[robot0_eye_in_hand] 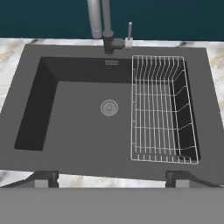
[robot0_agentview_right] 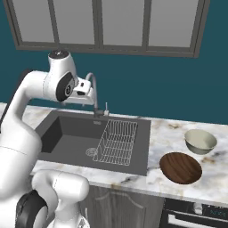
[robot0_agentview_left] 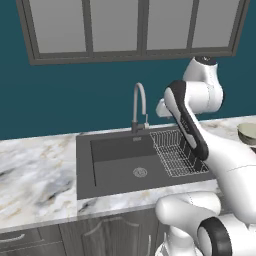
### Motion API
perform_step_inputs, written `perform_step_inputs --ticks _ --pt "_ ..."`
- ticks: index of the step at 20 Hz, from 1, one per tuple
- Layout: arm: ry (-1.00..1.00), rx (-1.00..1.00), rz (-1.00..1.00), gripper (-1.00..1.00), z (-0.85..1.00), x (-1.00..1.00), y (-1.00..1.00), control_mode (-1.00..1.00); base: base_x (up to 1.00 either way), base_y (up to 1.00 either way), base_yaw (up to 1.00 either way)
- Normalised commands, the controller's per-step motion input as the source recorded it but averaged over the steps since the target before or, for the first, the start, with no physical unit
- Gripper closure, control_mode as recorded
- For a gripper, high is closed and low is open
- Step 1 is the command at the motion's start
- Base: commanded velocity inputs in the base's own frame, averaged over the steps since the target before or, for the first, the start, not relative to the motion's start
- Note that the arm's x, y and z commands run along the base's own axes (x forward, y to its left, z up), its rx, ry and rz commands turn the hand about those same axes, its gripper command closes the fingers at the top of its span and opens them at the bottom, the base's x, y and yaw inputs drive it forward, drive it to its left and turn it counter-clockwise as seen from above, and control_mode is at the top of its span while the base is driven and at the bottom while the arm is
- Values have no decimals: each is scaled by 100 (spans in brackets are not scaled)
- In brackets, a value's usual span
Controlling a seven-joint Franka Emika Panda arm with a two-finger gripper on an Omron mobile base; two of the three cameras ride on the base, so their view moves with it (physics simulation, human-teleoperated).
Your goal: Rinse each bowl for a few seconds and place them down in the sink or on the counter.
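The arm (robot0_agentview_left: 210, 150) is glossy white, with rounded segments, black joint bands and a grey-capped elbow.

No readable text, labels or numbers anywhere.

The back wall of the sink (robot0_eye_in_hand: 78, 109) carries a small pale plate just under the faucet (robot0_eye_in_hand: 99, 22), and any marks on it are too blurred to make out. In the right base view the dark appliance panel (robot0_agentview_right: 196, 213) below the table (robot0_agentview_right: 169, 133) shows a faint light strip beside a knob, too small to read. The robot arm (robot0_agentview_left: 190, 120) has small pale marks on its black parts, too blurred to read; the wire rack (robot0_eye_in_hand: 159, 109), both bowls (robot0_agentview_right: 200, 141) and the window frame bear no lettering or brand marks.
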Motion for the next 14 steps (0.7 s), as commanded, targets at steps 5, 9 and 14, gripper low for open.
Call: perform_step_inputs --ticks 5,9,14 --pt "-11 -3 0 -100 -1 -16 -4 -100 0 0 0" --pt "-10 -6 1 -100 -7 -1 -5 -100 0 0 0" --pt "-11 -7 2 -100 -9 3 -8 -100 0 0 0"
